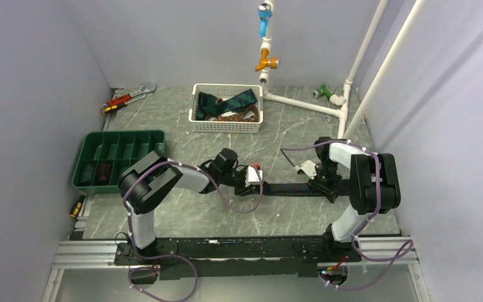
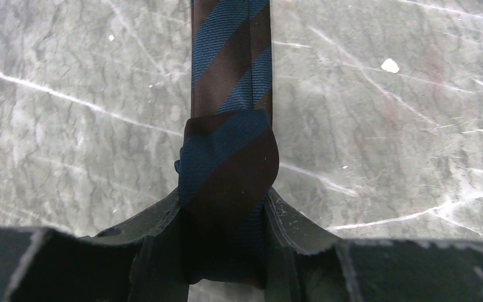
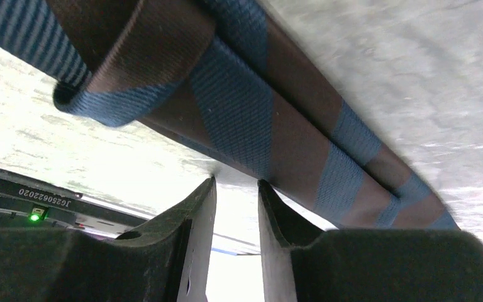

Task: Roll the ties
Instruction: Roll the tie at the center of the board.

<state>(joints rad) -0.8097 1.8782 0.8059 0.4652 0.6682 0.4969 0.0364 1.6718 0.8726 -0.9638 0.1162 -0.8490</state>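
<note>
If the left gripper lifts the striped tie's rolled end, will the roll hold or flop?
Probably flop: the striped tie lies limp and flat on the table, so it would sag. Its folded end in the left gripper looks loose, likely to unwind if released. Its smooth weave may slip.

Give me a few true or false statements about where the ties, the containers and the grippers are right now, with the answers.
1. The left gripper is clamped on the folded end of the striped tie. True.
2. The white basket is empty. False: it holds other ties.
3. The striped tie stretches from the left gripper toward the right gripper. True.
4. The green tray sits to the right of the white basket. False: it stands to the basket's left, nearer the arms.
</note>
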